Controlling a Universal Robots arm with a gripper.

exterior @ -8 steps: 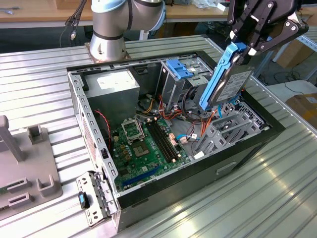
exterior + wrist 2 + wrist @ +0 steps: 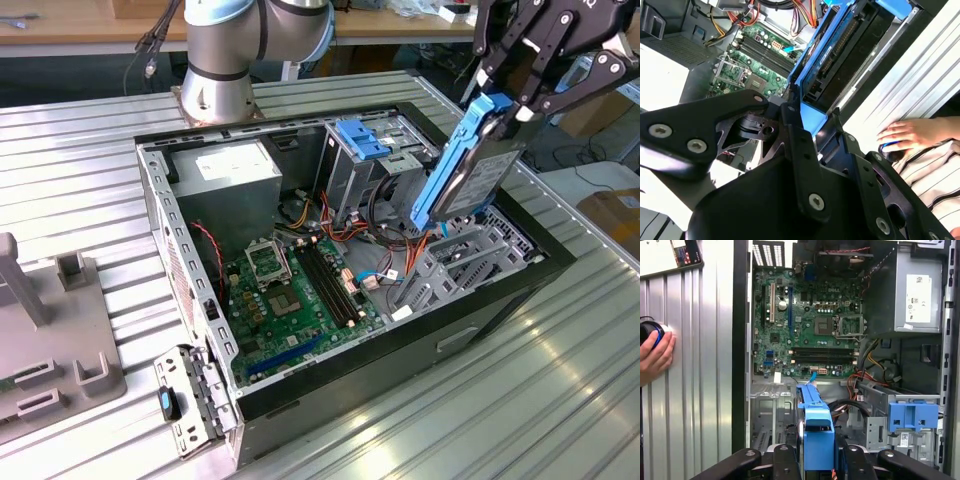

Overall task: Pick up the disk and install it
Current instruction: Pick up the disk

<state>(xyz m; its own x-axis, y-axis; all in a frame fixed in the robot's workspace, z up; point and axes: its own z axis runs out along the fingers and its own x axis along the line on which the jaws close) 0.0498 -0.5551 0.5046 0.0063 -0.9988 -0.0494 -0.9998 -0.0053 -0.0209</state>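
The disk point(image 2: 468, 172), a dark metal slab in bright blue carrier rails, hangs tilted on edge above the end of the open computer case point(image 2: 350, 385) on the exterior view's right. My gripper point(image 2: 507, 108) is shut on its upper end. In both wrist views the black fingers point(image 2: 782, 460) clamp the blue carrier point(image 2: 816, 432) from either side. The disk point(image 2: 840, 47) is held over the grey metal bay point(image 2: 771, 422) inside the case.
Inside the case are a green motherboard point(image 2: 290, 300), a grey power supply point(image 2: 235, 172), a drive cage with a blue latch point(image 2: 362, 138) and red and orange cables point(image 2: 345, 215). A person's hand point(image 2: 655, 355) rests on the ribbed table beside the case. A grey fixture point(image 2: 50, 340) stands at the exterior view's left.
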